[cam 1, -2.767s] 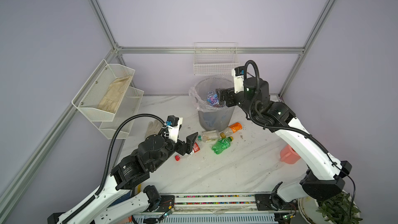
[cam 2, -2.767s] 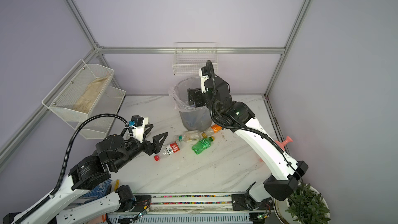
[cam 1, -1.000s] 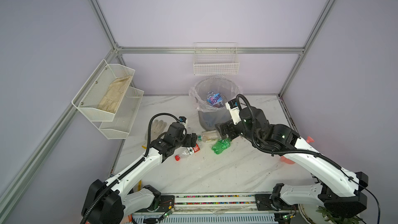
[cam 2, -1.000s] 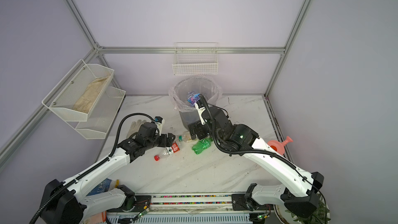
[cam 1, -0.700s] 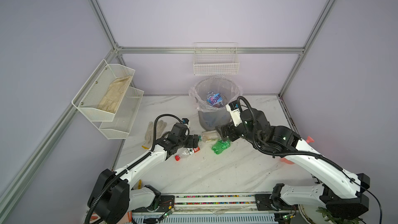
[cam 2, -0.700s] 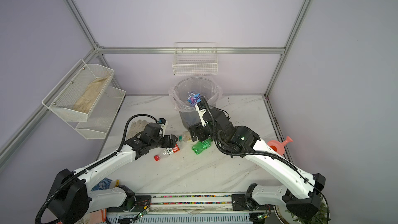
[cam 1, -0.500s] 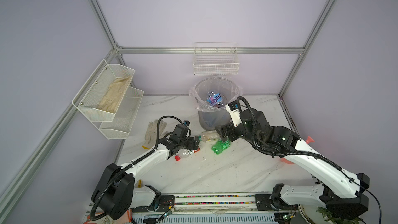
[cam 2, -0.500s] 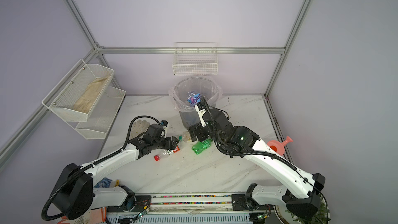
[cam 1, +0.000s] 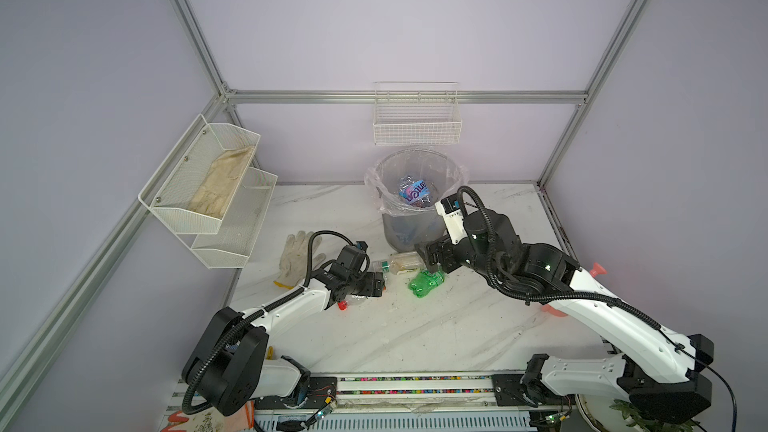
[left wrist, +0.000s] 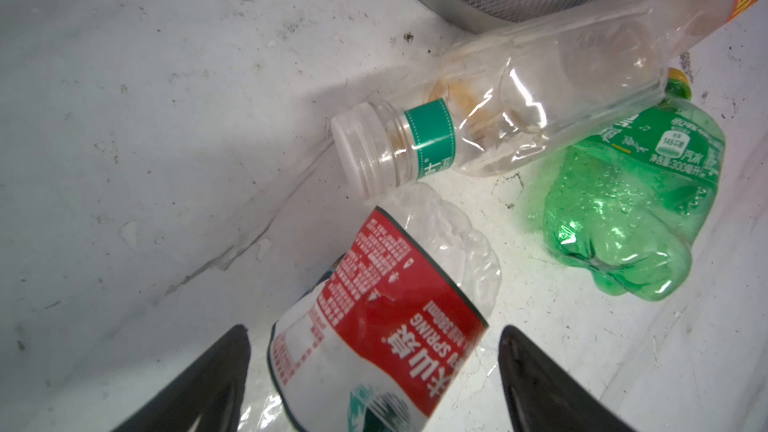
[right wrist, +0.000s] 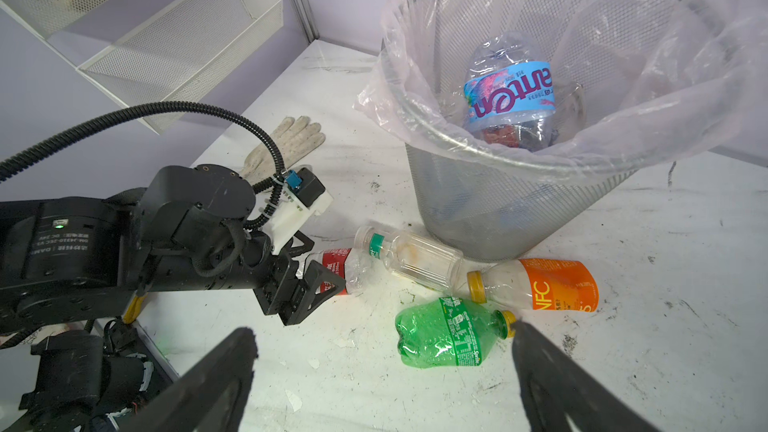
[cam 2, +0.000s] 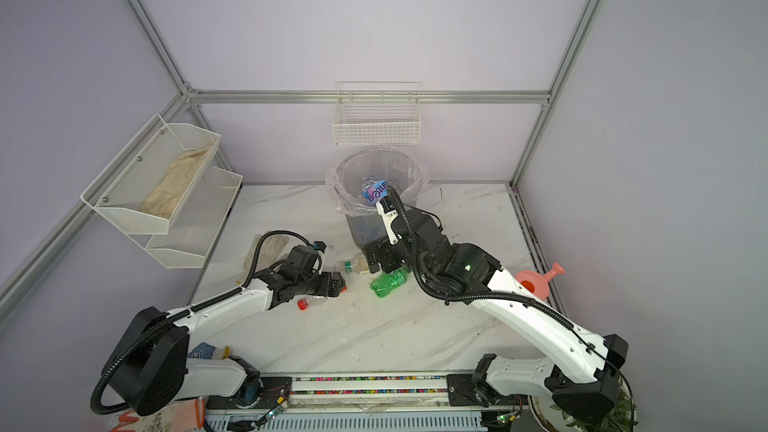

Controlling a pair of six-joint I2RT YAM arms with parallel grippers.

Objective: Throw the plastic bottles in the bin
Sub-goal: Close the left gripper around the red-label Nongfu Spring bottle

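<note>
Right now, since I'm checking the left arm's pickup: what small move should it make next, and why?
Probably close the left gripper on the red-labelled bottle. In the left wrist view its open fingers stand on either side of that bottle, which lies on the table, and neither seems to press it yet. Lifting toward the bin would come after.
</note>
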